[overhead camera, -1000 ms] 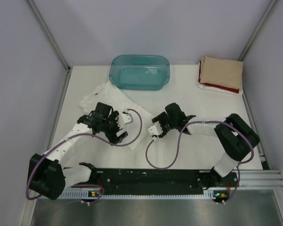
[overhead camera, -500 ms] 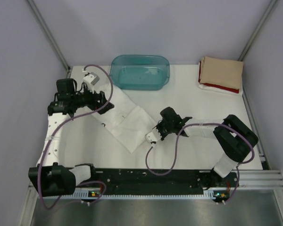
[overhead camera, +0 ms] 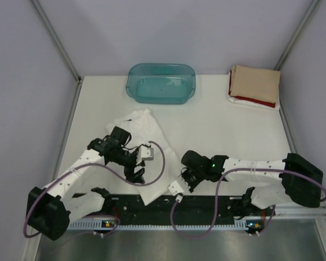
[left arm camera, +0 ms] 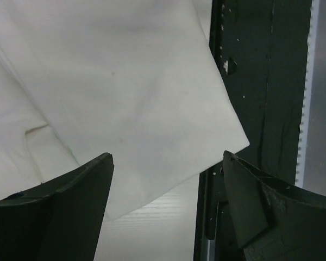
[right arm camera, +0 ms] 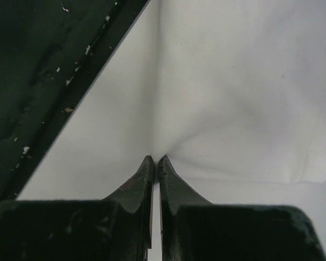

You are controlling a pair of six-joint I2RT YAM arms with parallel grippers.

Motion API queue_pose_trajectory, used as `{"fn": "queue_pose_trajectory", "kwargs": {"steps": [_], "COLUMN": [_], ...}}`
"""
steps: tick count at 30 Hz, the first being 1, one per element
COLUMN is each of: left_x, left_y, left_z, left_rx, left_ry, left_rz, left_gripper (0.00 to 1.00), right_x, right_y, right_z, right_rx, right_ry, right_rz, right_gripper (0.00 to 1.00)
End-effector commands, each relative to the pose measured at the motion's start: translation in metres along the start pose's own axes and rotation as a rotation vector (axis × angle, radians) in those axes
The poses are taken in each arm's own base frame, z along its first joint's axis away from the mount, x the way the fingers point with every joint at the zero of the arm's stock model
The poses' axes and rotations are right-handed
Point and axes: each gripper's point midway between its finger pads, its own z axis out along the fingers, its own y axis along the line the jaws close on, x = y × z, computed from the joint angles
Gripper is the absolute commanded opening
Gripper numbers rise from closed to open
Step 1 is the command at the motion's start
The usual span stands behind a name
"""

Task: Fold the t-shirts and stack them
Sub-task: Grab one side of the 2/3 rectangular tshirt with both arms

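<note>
The white desk (overhead camera: 228, 125) fills the space between the grey walls; a black rail (overhead camera: 174, 204) runs along its near edge, by the arm bases.

The white t-shirt (overhead camera: 144, 130) lies on the left half of the desk as a long strip; it runs diagonally from just short of the teal tub (overhead camera: 161, 83) down to the black rail, which its near end overlaps. The tub sits at the far edge, a little left of centre.

In the far right corner a folded tan t-shirt (overhead camera: 255, 83) lies on top of a red t-shirt (overhead camera: 263, 103), of which only an edge shows; this pile is well apart from the white one.

The left gripper (overhead camera: 137, 173) hangs over the near end of the white t-shirt with its jaws spread wide, released; its wrist view shows the shirt's corner between the fingers, grasping nothing.

The right gripper (overhead camera: 183, 179) is low at the shirt's right edge, jaws clenched; its wrist view shows the cloth puckering into the tips, pinched there.
</note>
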Motion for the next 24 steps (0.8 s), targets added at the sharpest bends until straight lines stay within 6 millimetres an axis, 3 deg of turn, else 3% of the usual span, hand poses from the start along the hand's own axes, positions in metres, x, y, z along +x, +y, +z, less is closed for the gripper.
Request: {"fn": "queue_pose_trajectory", "kwargs": {"steps": [1,4,8,11,20,24], "left_x": [0.023,0.026,0.048,0.045,0.036,0.044], "left_y": [-0.029,-0.057,-0.067,-0.082,-0.083,-0.091], "left_z": [0.015,0.032,0.044,0.058,0.091,0.104], "left_rx": [0.064,0.117,0.160,0.215,0.153,0.196], "left_ry": [0.101,0.157,0.246,0.242,0.191,0.199], "left_rz": [0.263,0.370,0.476,0.577,0.751,0.767], "left_gripper": [0.85,0.85,0.86,0.86,0.82,0.79], "right_x": [0.006,-0.001,0.013,0.019,0.034,0.037], "right_y": [0.029,0.025,0.032,0.030,0.033,0.034], "right_z": [-0.006,-0.010,-0.005,-0.003,0.003,0.004], "right_rx": [-0.029,-0.002,0.014,0.043,0.036,0.033], "right_ry": [0.063,0.025,0.063,0.083,0.156,0.170], "right_rz": [0.254,0.272,0.235,0.236,0.266,0.269], "right_gripper": [0.00,0.00,0.00,0.00,0.00,0.00]}}
